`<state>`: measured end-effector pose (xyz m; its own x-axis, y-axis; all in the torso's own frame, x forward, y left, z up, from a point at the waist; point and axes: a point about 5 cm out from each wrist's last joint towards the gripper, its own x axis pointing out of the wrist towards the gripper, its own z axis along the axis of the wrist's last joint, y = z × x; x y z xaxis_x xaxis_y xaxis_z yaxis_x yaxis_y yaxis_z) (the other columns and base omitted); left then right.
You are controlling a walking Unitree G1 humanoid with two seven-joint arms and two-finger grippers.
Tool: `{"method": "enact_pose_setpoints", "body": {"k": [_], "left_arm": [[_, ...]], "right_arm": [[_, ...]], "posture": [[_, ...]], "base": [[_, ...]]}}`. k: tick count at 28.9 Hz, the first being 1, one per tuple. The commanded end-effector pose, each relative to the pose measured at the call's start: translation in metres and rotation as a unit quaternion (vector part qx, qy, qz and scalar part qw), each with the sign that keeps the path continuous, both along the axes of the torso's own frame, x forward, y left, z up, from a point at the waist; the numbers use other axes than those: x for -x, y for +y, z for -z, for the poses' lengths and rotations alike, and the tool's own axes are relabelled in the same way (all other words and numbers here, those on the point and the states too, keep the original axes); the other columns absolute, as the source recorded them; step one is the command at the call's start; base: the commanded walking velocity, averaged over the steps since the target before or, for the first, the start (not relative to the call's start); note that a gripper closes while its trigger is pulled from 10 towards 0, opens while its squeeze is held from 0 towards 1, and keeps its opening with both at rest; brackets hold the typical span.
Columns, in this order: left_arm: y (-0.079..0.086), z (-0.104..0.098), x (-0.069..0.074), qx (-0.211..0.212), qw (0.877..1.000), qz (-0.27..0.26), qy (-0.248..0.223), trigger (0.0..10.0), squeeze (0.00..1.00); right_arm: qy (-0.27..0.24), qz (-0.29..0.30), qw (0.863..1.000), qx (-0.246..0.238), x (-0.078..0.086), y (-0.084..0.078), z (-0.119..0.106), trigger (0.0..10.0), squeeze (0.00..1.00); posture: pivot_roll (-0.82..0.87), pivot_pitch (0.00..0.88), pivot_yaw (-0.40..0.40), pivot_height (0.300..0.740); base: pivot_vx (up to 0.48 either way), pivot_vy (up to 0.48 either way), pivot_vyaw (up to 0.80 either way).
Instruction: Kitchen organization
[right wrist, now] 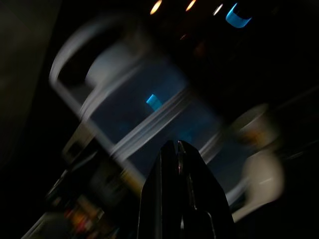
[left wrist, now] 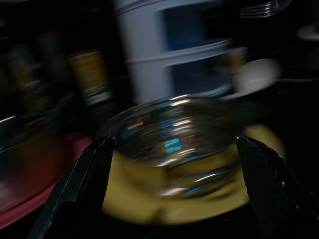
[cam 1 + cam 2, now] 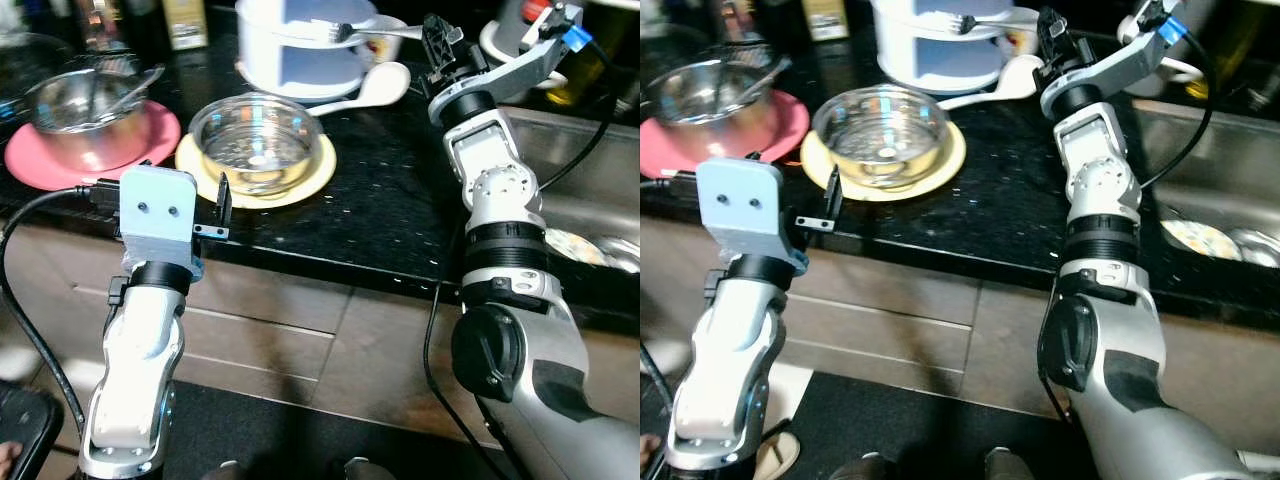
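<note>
A clear glass bowl (image 3: 257,143) sits on a yellow plate (image 3: 315,178) near the front edge of the black counter (image 3: 380,210). My left gripper (image 2: 174,144) is open at that edge, just in front of the bowl, its fingers (image 3: 224,200) spread about as wide as the bowl and apart from it. Further back, my right gripper (image 3: 437,42) is shut on the handle of a fork, held over the counter beside a white tiered storage rack. The fork (image 3: 345,32) is in the air. A white spoon (image 3: 375,88) rests next to the rack.
At the left, a steel bowl (image 3: 85,110) with a utensil in it sits on a pink plate (image 3: 30,160). Bottles stand along the back. A steel sink (image 3: 580,170) holding dishes lies right of the counter. Cabinet fronts (image 3: 300,330) are below.
</note>
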<state>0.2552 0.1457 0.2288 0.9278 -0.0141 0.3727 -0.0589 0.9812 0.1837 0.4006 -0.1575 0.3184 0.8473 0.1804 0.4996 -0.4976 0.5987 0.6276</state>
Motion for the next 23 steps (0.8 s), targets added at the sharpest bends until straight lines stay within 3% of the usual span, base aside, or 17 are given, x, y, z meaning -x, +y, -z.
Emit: {"method": "enact_pose_setpoints", "body": {"k": [1, 10, 15, 16, 17, 21, 22, 23], "left_arm": [[-0.006, 0.002, -0.002, 0.001, 1.000, 0.018, 0.002, 10.0, 0.00], [-0.008, 0.003, -0.003, 0.001, 1.000, 0.026, 0.006, 10.0, 0.00], [-0.008, 0.003, -0.004, 0.001, 1.000, 0.029, 0.005, 10.0, 0.00], [-0.008, 0.003, -0.004, 0.001, 1.000, 0.029, 0.004, 10.0, 0.00], [-0.008, 0.003, -0.004, 0.001, 1.000, 0.029, 0.004, 10.0, 0.00], [-0.008, 0.003, -0.004, 0.000, 1.000, 0.027, 0.003, 10.0, 0.00], [-0.008, 0.003, -0.004, 0.000, 1.000, 0.027, 0.003, 10.0, 0.00], [-0.008, 0.003, -0.005, 0.000, 1.000, 0.025, 0.002, 10.0, 0.00]], "right_arm": [[-0.005, 0.012, 1.000, -0.008, 0.001, -0.008, -0.002, 0.0, 0.00], [-0.005, 0.036, 0.999, 0.011, 0.001, -0.014, -0.002, 0.0, 0.00], [0.000, 0.063, 0.996, 0.065, 0.000, -0.011, 0.000, 0.0, 0.00], [0.001, 0.084, 0.990, 0.115, 0.000, -0.008, 0.002, 0.0, 0.00], [0.001, 0.084, 0.990, 0.115, 0.000, -0.008, 0.002, 0.0, 0.00], [0.018, 0.127, 0.966, 0.224, -0.004, -0.003, 0.012, 0.2, 0.00], [0.018, 0.127, 0.966, 0.224, -0.004, -0.003, 0.012, 0.2, 0.00], [0.019, 0.128, 0.965, 0.229, -0.004, -0.002, 0.013, 1.3, 0.00]], "posture": [[0.08, 0.042, -0.058, 0.732], [0.08, 0.042, -0.058, 0.732], [0.08, 0.041, -0.060, 0.732], [0.08, 0.041, -0.060, 0.732], [0.08, 0.041, -0.060, 0.732], [0.07, 0.040, -0.063, 0.732], [0.07, 0.040, -0.063, 0.732], [0.07, 0.040, -0.063, 0.732]], "base": [[0.000, 0.000, -0.77], [0.000, 0.000, -0.77], [0.000, 0.000, -0.77], [0.000, 0.000, -0.77], [0.000, 0.000, -0.77], [0.000, 0.000, -0.78], [0.000, 0.000, -0.78], [0.000, 0.000, -0.78]]}}
